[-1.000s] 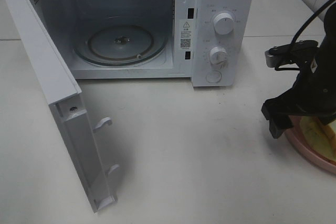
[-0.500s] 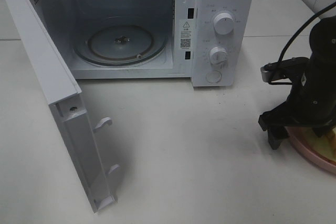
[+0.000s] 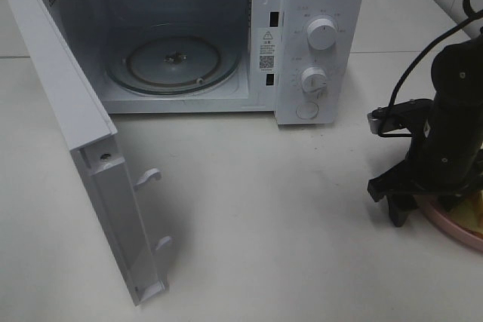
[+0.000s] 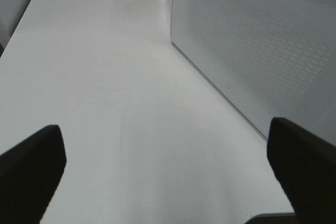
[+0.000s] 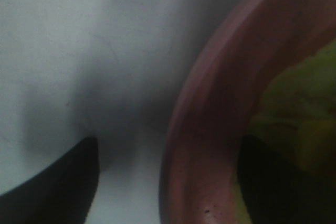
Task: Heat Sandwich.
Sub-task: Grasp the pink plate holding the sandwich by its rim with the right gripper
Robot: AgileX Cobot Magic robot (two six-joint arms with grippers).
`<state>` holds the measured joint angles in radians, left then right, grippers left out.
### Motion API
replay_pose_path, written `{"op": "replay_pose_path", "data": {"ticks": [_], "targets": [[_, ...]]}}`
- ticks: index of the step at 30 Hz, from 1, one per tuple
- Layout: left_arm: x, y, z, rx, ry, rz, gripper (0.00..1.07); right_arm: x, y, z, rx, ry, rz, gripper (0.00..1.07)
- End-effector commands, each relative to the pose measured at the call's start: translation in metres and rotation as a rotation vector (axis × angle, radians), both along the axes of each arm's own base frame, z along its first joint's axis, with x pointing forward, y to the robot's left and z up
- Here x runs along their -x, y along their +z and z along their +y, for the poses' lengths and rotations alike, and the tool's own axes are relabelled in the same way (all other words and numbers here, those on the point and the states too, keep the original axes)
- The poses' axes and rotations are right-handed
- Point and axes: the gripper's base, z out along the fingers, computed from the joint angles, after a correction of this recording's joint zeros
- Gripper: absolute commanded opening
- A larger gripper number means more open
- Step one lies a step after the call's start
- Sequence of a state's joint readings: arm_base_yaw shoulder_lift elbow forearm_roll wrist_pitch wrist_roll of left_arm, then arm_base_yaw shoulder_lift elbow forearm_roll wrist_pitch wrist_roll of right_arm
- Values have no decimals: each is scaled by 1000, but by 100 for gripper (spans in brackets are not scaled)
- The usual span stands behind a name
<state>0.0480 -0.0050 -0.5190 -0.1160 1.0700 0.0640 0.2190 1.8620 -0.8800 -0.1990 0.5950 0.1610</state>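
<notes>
Right pincer (image 5: 160, 182): part open, I see it straddling the pink plate (image 5: 210, 103) rim. One finger is outside on the tabletop (image 5: 79, 51), one inside. There is a gap at the outer finger and nothing is gripped.
Sandwich (image 5: 299, 108): on the plate, right at the inner finger.
Left pincer (image 4: 168, 177): wide open and empty, with the microwave door (image 4: 252, 51) just beyond one finger.

Soft, even light, faint shadows on the white table (image 3: 249, 209), pink plate (image 5: 199, 108) badly out of focus up close.
</notes>
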Motion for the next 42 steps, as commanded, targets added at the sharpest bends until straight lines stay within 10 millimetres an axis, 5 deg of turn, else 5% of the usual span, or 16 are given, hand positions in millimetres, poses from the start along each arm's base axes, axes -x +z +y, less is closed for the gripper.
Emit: {"op": "replay_pose_path", "data": {"ticks": [1,2,5,6,7,8,33,42], "targets": [[4,-1,0,2,-4,-19,100,0,-4,0,-4,-5,14,49],[4,-1,0,2,-4,-19,100,0,-4,0,-4,-5,14,49],[4,-1,0,2,-4,-19,100,0,-3,0,1,-22,12,17],[4,-1,0,2,-4,-19,100,0,-3,0,1,-22,12,17],[4,-1,0,2,-4,-19,100,0,-3,-1,4,-19,14,2],[4,-1,0,2,-4,-19,100,0,-3,-1,5,-18,14,0],[4,-1,0,2,-4,-19,100,7,-1,-6,88,15,92,0],[4,-1,0,2,-4,-19,100,10,20,-12,139,15,58,0]]}}
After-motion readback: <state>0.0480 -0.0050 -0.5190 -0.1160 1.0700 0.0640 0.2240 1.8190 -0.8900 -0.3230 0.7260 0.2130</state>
